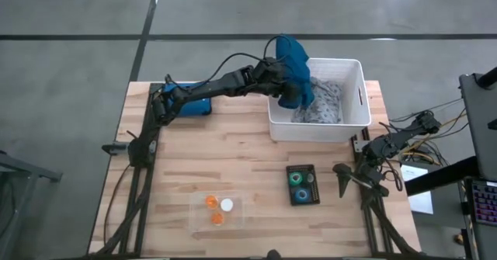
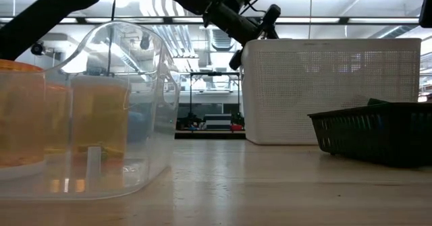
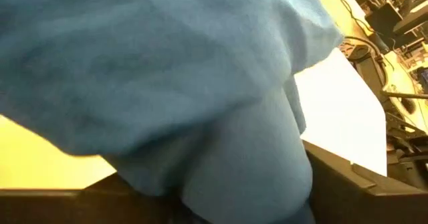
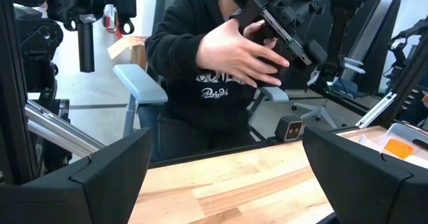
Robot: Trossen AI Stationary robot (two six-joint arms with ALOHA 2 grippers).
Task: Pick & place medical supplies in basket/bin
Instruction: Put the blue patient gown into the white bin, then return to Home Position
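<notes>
From above, the left gripper (image 1: 289, 85) is grasping the dark blue cloth (image 1: 295, 67), dangling it over the white tub (image 1: 356, 124), where the grey patterned cloth (image 1: 324, 105) is lying. In the left wrist view, the dark blue cloth (image 3: 167, 83) is filling the picture. In the right wrist view, the right gripper (image 4: 224, 184) is waiting with fingers spread at the table's right edge, facing a seated person (image 4: 207, 63).

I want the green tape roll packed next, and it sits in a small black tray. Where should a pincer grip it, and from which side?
Judging from overhead, come straight down. The green tape roll lies flat in the small black tray, hole upward, with the blue tape roll close beside it and tray walls around. One finger in the hole and one outside the ring looks safest; a side approach would meet the walls. The right pincer waits nearby.
</notes>
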